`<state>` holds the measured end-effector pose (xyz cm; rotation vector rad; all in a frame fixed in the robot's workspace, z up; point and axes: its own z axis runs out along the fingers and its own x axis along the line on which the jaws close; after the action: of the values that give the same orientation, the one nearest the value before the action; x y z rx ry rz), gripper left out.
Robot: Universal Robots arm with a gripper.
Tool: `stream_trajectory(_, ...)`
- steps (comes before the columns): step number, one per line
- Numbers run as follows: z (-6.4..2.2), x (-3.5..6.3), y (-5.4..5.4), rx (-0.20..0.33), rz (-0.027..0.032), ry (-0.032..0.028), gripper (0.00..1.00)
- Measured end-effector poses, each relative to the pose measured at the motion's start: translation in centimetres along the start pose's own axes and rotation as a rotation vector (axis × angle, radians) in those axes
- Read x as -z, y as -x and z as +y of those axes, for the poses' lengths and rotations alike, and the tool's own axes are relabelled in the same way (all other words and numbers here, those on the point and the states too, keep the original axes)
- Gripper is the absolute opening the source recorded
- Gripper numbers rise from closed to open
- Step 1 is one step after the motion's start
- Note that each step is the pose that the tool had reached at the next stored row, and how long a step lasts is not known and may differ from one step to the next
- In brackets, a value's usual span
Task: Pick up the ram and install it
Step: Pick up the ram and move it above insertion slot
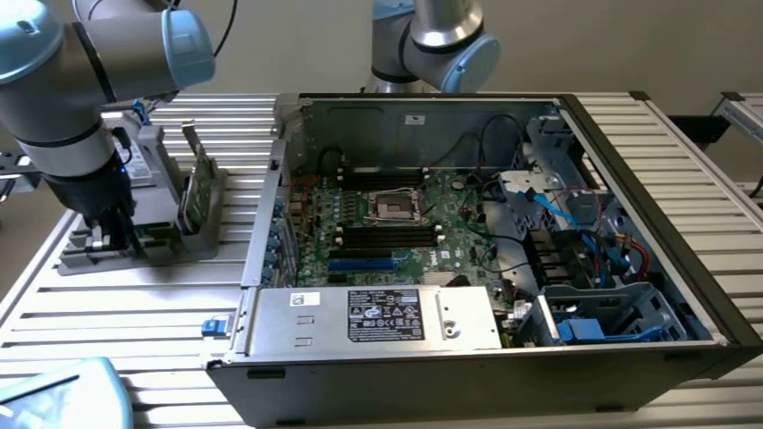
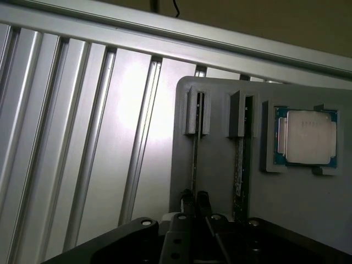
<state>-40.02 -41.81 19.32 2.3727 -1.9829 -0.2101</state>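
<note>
Hand [image 2: 194, 199] grips ram [image 2: 194, 159] in holder [image 2: 220, 165] slot; processor [image 2: 309, 136] alongside.

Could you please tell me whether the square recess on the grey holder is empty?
No, the silver processor chip sits in that recess of the grey holder.

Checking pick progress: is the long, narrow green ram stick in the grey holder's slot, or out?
In: the ram stands on edge in a slot of the grey holder, the gripper closed on it.
</note>
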Motion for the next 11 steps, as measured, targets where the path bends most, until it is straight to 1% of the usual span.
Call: stream_trajectory(11, -0.02, -0.16, -0.01, 0.000, -0.0001, 0.0002, 0.14)
